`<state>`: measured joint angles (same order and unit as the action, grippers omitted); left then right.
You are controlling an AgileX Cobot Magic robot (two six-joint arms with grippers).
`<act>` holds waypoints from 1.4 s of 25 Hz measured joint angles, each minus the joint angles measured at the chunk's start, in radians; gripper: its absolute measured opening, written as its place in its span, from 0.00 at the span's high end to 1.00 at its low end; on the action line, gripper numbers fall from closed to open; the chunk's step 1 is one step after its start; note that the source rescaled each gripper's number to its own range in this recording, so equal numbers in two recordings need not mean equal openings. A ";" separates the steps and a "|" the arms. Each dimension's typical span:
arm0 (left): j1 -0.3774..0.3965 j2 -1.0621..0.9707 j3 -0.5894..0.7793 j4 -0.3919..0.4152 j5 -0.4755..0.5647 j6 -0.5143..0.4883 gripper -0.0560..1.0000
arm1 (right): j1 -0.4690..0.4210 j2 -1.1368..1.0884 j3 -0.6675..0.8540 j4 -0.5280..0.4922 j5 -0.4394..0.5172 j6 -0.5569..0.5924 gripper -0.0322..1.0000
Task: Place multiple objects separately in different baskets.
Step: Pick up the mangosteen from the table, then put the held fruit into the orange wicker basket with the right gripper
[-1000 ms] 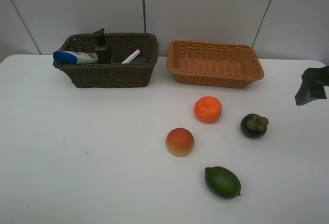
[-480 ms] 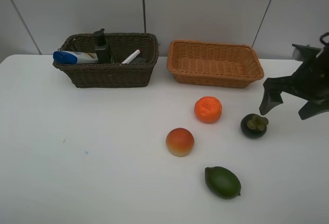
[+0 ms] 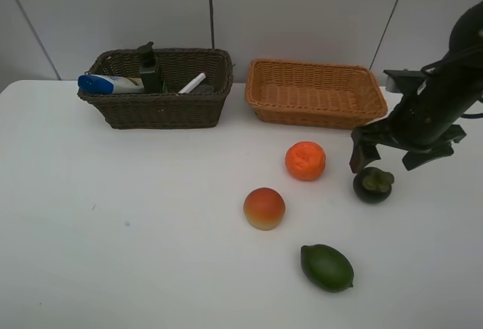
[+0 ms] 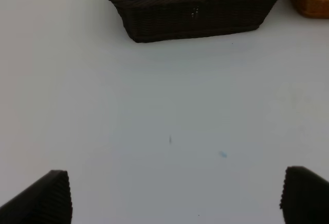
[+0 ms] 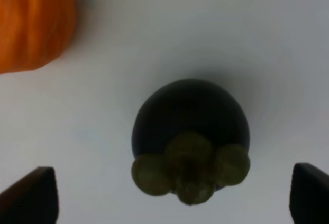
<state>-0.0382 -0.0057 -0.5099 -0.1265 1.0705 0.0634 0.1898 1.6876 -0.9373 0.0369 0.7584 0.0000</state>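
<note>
White table, pale panelled wall.
Panels are divided by thin dark seams; the table is evenly lit.

— From up high? Looking down over the whole table, near edge to far
— From the wrists? Left: raised, facing the dark basket from well back. Right: close above the mangosteen. Shared with the high view as well

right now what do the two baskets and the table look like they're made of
The dark basket looks like woven wicker or a plastic imitation, matte brown, weave ridges visible. The tan basket shows the same weave, with slight sheen. The table is smooth, white, probably laminate.
</note>
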 joint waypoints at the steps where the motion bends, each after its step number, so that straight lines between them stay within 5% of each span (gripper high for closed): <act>1: 0.000 0.000 0.000 0.000 -0.001 0.000 0.00 | 0.000 0.011 -0.001 -0.001 -0.013 0.000 0.00; 15: 0.000 0.000 0.000 -0.004 -0.003 0.000 0.00 | 0.000 0.183 -0.001 -0.006 -0.091 0.000 0.03; 18: 0.000 0.000 0.000 -0.004 -0.003 0.000 0.00 | 0.000 0.206 -0.001 -0.006 -0.101 0.000 0.30; 21: 0.000 0.000 0.000 -0.004 -0.003 0.000 0.00 | 0.000 0.219 -0.001 -0.006 -0.107 0.000 0.86; 30: 0.000 0.000 0.000 -0.004 -0.003 0.000 0.00 | 0.000 0.144 -0.041 -0.019 -0.033 0.000 0.84; 35: 0.000 0.000 0.000 -0.004 -0.003 0.000 0.00 | 0.000 0.089 -0.239 -0.024 0.016 0.000 0.84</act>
<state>-0.0382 -0.0057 -0.5099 -0.1300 1.0678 0.0634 0.1898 1.7769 -1.1767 0.0132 0.7739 0.0000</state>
